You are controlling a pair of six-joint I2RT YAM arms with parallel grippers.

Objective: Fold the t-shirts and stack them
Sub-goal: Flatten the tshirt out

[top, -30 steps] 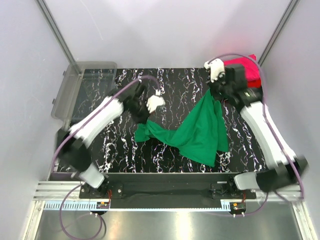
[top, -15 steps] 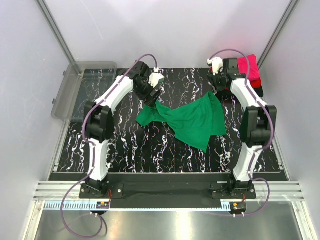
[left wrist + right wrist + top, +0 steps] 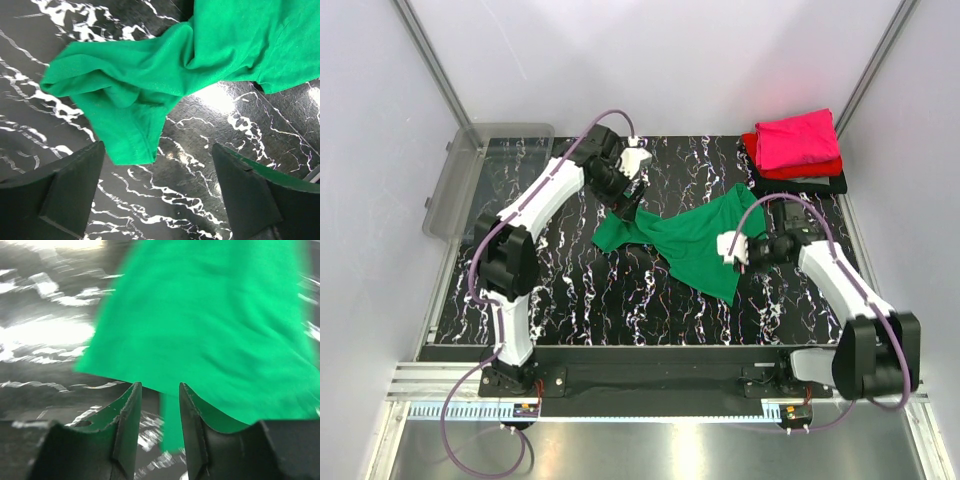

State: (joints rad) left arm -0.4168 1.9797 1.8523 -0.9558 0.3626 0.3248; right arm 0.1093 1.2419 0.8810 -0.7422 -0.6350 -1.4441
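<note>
A bright green t-shirt (image 3: 695,240) lies crumpled and half spread in the middle of the table. At its far left corner my left gripper (image 3: 623,200) hangs open. In the left wrist view its fingers (image 3: 60,192) stand wide apart, with the shirt's sleeve (image 3: 125,95) just beyond the gap and nothing between them. My right gripper (image 3: 730,249) hovers over the shirt's right side. The right wrist view is blurred: the jaws stand partly apart above the green cloth (image 3: 170,425). A magenta-pink t-shirt (image 3: 798,138) tops a folded stack on red (image 3: 752,150) and black (image 3: 805,184) ones.
A clear grey plastic bin (image 3: 485,170) hangs off the table's far left corner. Metal frame posts rise at both back corners. The folded stack takes up the back right corner of the marbled black table (image 3: 570,290).
Both grippers have let go of the green shirt and opened. It has dropped onto the table. My right arm has swung from the back right corner to the shirt's right side.
</note>
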